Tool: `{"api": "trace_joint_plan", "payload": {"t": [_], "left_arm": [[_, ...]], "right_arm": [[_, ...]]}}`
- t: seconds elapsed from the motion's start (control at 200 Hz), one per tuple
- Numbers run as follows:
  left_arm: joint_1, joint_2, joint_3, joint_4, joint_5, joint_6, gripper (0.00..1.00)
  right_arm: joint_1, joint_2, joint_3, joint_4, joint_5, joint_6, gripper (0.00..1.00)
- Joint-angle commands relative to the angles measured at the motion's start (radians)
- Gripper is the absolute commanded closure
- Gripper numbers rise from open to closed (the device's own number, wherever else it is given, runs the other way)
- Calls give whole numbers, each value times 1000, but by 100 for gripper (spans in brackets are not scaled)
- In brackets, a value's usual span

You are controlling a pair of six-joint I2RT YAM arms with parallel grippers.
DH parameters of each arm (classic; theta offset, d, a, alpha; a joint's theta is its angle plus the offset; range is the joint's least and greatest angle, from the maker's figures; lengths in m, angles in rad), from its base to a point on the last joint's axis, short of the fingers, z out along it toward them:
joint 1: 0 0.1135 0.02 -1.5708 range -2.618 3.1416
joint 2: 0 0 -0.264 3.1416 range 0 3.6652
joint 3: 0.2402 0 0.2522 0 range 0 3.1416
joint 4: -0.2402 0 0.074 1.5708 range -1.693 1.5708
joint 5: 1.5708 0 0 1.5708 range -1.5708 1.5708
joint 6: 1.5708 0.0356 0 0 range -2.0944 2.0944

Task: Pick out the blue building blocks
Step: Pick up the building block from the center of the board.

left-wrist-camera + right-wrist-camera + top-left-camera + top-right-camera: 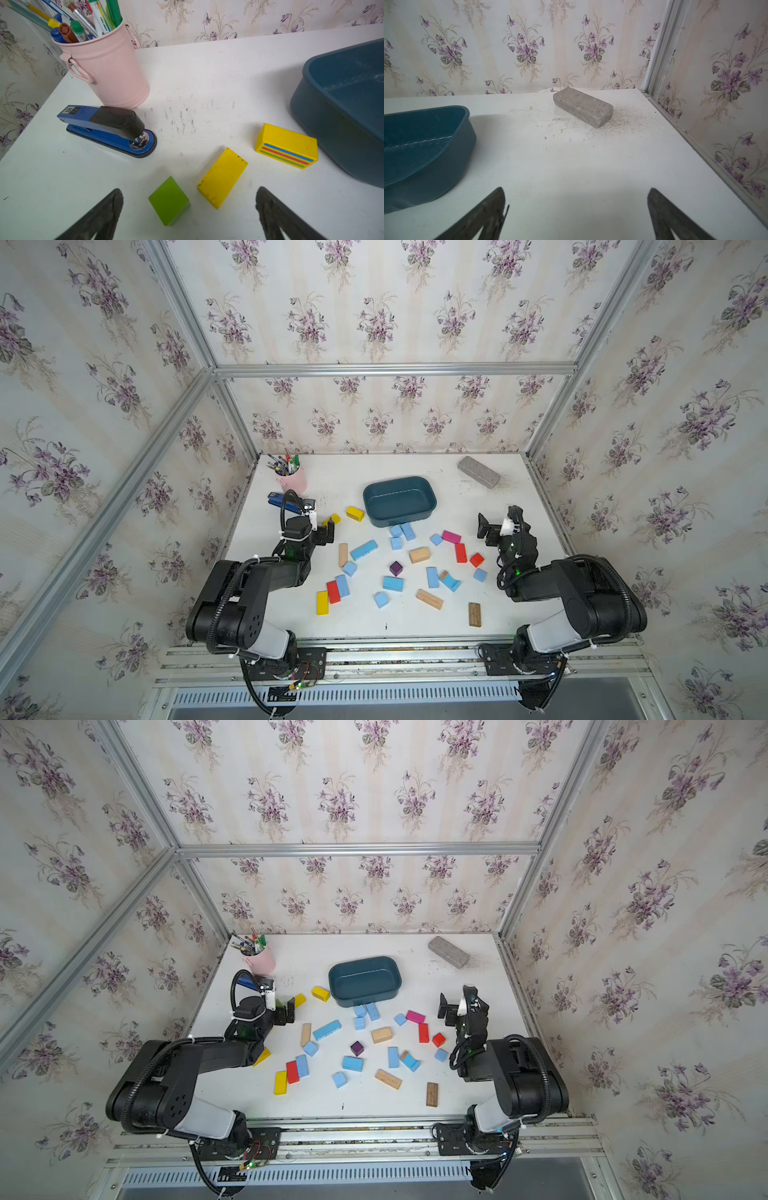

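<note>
Both grippers are hanging with jaws spread wide, gripping nothing. The left gripper is looking down on a green cube block and a plain yellow brick. The right gripper is facing bare white tabletop.

The light-blue wooden building blocks are lying loose across the middle of the table between the arms. None is sitting in the dark teal plastic tray yet.

The likeliest slip is a wrong-colour pick, since the left jaws are already bracketing non-blue pieces. The dark blue metal stapler is also sitting close by (blue, but no block).

Crowding is posing a second risk. One blue brick is touching a red brick, and three more are huddling against the tray's near wall. Wide jaws closing there could be dragging a neighbour along or nudging the tray.
</note>
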Motion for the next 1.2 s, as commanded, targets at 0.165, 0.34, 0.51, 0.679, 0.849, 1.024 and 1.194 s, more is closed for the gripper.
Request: {"api": "trace_joint_plan", "payload": {"t": [0.165, 0.34, 0.51, 0.679, 0.849, 1.024, 1.194], "left_arm": [[2, 1, 7, 13, 7, -6, 1], [2, 0, 7, 12, 6, -5, 1], [2, 0, 7, 13, 7, -5, 1], [2, -4, 2, 15, 8, -3, 1], [-2, -59, -29, 27, -6, -7, 1], [-8, -312, 37, -311, -136, -120, 1], [-15, -539, 97, -547, -151, -361, 1]], "right_arm": [[-1, 4, 5, 32, -5, 3, 0], [-16, 7, 19, 8, -34, 13, 0], [-25, 3, 19, 6, -47, 16, 0], [-25, 2, 17, 14, -37, 16, 0], [-24, -75, 48, -108, 5, 35, 0], [-24, -239, 98, -358, 24, 91, 0], [-20, -423, 211, -670, -104, 136, 0]]}}
